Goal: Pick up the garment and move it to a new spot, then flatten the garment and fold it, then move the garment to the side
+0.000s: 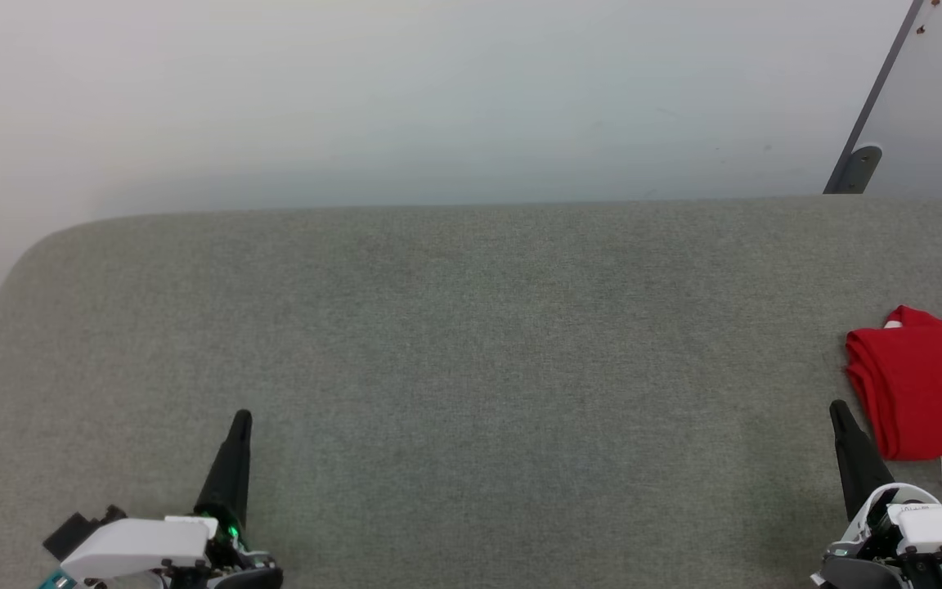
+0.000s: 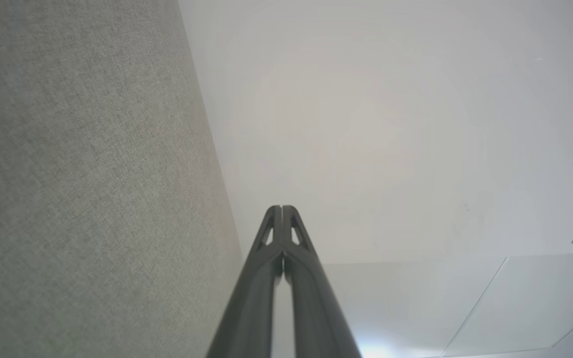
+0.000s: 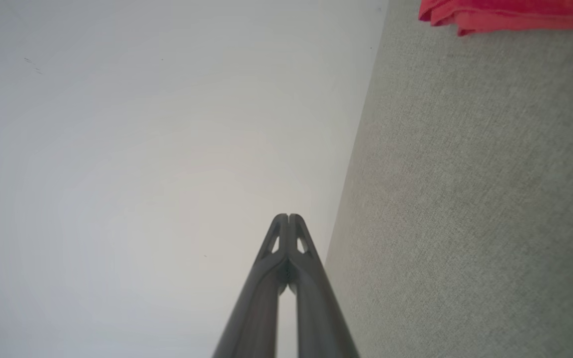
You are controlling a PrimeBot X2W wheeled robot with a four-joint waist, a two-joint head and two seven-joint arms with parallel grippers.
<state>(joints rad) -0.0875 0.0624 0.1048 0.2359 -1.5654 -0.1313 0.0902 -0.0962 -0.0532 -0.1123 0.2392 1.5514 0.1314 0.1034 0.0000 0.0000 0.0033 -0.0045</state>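
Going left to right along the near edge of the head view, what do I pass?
Left gripper with long dark fingers shut, right gripper likewise shut, folded red cloth garment with white trim.

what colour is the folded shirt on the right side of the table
Red, with a bit of white trim; the garment shows best in the head view.

garment (image 1: 925, 384) on table (image 1: 471, 327), far 3 o'clock | left gripper (image 1: 240, 417) 7 o'clock | right gripper (image 1: 836, 407) 5 o'clock, just beside garment

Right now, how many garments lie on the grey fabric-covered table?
1. The red garment with striped trim lies at the table's right edge, beside the right gripper; the frame cuts it, so others may be hidden.
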